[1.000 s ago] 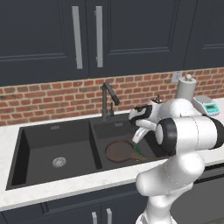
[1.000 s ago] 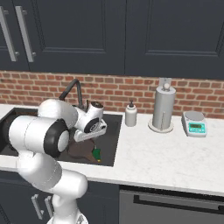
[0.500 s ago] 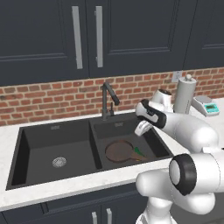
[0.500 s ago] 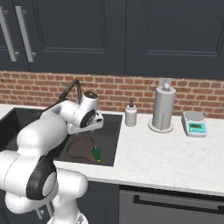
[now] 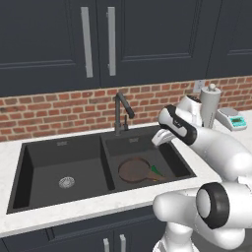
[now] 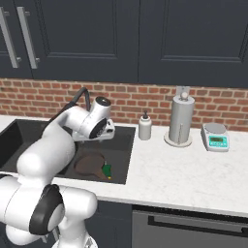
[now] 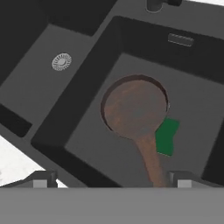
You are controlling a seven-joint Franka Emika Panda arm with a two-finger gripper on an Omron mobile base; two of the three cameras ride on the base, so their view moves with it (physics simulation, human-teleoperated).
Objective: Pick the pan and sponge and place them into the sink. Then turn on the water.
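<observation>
The pan [image 7: 134,105] lies flat in the sink [image 7: 192,100], handle pointing to 6 o'clock beside the sponge [image 7: 166,136]. The claw [image 7: 111,179] is open wide, holding nothing.

One pan [image 5: 134,169], one sponge [image 7: 166,136], one double-basin sink [image 5: 44,147] with two basins, one faucet [image 5: 121,112], one paper towel holder [image 6: 180,119], one soap bottle [image 6: 144,127], one scale [image 6: 215,136]
</observation>
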